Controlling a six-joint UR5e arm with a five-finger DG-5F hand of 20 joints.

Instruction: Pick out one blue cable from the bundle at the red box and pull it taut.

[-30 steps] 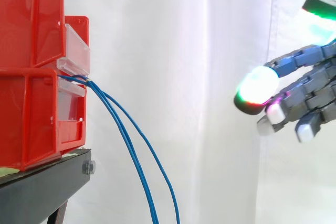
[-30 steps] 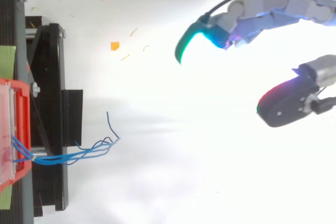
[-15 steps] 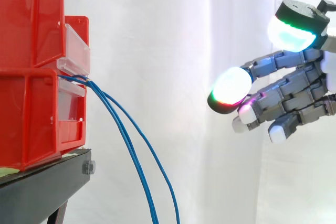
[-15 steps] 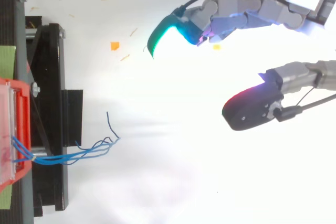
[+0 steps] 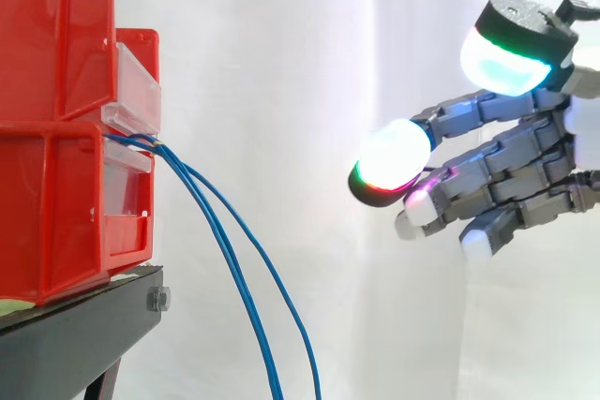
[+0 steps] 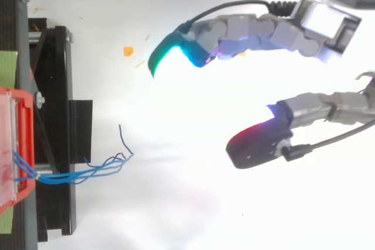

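Observation:
Several thin blue cables point(image 5: 232, 259) come out of the front of the lower red box point(image 5: 70, 208) and hang down in a curve past the black stand point(image 5: 80, 334). From above, the blue cables point(image 6: 88, 170) fan out to the right of the red box point(image 6: 16, 144), their loose ends curling. My hand point(image 5: 506, 170) is at the right, well apart from the cables and level with the boxes. It is open, fingers stretched toward the boxes, thumb spread apart, nothing between them. In the top view the hand point(image 6: 275, 27) reaches leftward with glowing fingertips point(image 6: 167, 57).
A second red box point(image 5: 56, 35) is stacked on the lower one, with clear label holders point(image 5: 136, 91) at the fronts. A white curtain point(image 5: 309, 91) hangs behind. Small orange and yellow scraps point(image 6: 128, 51) lie on the white floor.
The hand has moved left toward the boxes and cables, staying open. The cables have not moved.

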